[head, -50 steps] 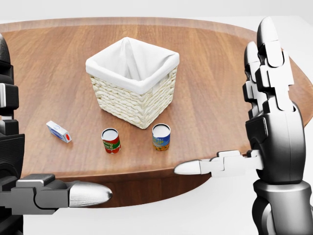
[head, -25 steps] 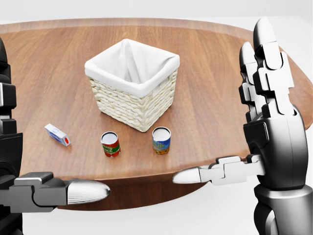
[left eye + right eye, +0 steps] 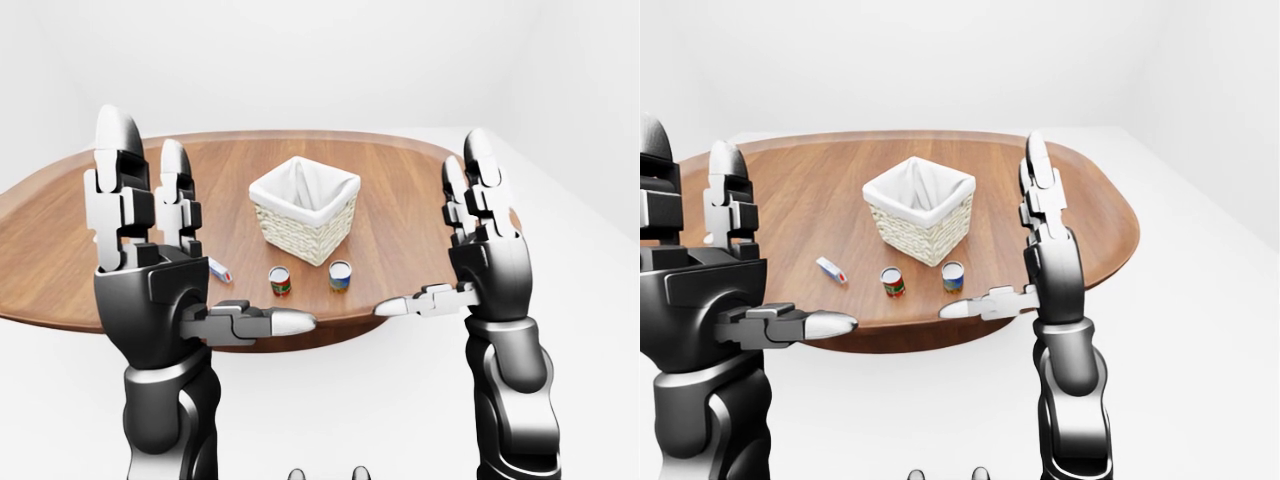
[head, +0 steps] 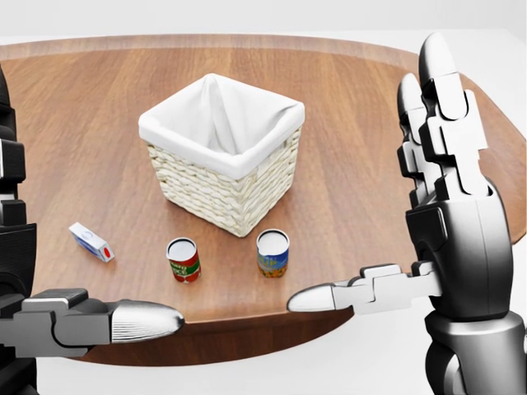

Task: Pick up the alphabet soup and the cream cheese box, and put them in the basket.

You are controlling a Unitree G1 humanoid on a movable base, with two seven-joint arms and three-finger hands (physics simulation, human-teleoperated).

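A white-lined wicker basket [image 4: 247, 162] stands in the middle of the round wooden table [image 4: 362, 123]. Below it in the head view stand two small cans. The blue-and-yellow one [image 4: 272, 253] looks like the alphabet soup, and a red-and-green one [image 4: 183, 260] stands to its left. The cream cheese box [image 4: 90, 242], white and blue with a red spot, lies flat further left. My left hand [image 3: 212, 220] and right hand [image 4: 364, 173] are raised short of the table's near edge, both open and empty, fingers up and thumbs pointing inward.
The table's near edge [image 4: 247, 333] runs just below the cans, with white floor [image 3: 1200, 300] all round it. My two forearms [image 3: 170, 420] rise from the bottom of the eye views on either side of the objects.
The whole picture has shifted: the camera has come closer, so basket, cans and box look slightly larger and lower. Both hands keep their open pose.
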